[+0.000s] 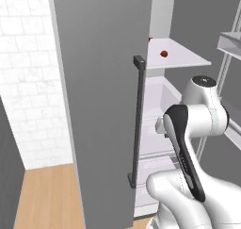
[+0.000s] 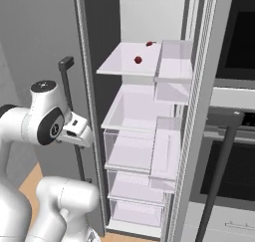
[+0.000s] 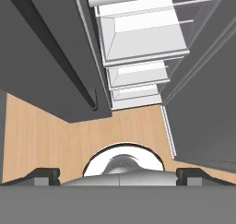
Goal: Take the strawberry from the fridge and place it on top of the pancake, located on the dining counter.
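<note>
Red against white: the strawberry (image 2: 138,60) is picked out on the upper shelf (image 2: 124,64) of the fridge (image 1: 101,105), whose door is swung open, and a second small red thing (image 2: 149,44) is seen farther back on the same shelf. In the hand view the pincer (image 3: 119,176) is pointed down past the clear drawers (image 3: 138,38) toward the wooden floor (image 3: 55,135), its fingertips (image 3: 44,174) spread wide at the two bottom corners with nothing held between them. The wrist is seen folded low at about drawer height, outside the cabinet, so the fruit is judged to lie up and inward from the pincer, well apart. A lift and a turn of the hand toward that shelf are called for; the open door's dark handle (image 1: 137,119) stands close beside the arm and could be clipped. The berry looks roundish, and no long axis can be told.
</note>
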Available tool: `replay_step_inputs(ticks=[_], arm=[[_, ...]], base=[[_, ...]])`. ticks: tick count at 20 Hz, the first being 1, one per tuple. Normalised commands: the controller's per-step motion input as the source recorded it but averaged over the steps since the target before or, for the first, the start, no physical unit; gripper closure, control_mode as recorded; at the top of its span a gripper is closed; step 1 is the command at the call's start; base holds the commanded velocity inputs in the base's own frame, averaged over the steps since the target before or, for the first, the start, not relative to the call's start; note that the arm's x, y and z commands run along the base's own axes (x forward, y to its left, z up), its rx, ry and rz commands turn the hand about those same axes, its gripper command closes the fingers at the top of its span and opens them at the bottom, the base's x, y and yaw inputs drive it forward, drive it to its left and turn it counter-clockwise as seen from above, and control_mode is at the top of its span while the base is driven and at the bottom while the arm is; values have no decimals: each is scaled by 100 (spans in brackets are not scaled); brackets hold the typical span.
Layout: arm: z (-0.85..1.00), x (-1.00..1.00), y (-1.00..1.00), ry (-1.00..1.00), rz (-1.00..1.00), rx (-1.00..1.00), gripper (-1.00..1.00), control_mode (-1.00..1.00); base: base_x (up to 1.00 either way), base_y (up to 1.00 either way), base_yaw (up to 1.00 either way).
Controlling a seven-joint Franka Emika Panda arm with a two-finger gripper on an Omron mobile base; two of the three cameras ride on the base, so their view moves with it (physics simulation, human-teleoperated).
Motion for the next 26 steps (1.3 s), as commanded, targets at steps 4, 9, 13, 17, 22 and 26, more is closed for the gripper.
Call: replay_step_inputs(ticks=[4,9,13,17,22,26], arm=[[0,0,0,0,0,0,-100,100],[0,0,0,0,0,0,-100,100],[0,0,0,0,0,0,-100,100],[0,0,0,0,0,0,-100,100],[0,0,0,0,0,0,-100,100],[0,0,0,0,0,0,-100,100]], base=[[10,-30,0],[14,-27,0],[8,-28,0],[1,-36,-2],[0,-30,-9],[2,-13,-19]])
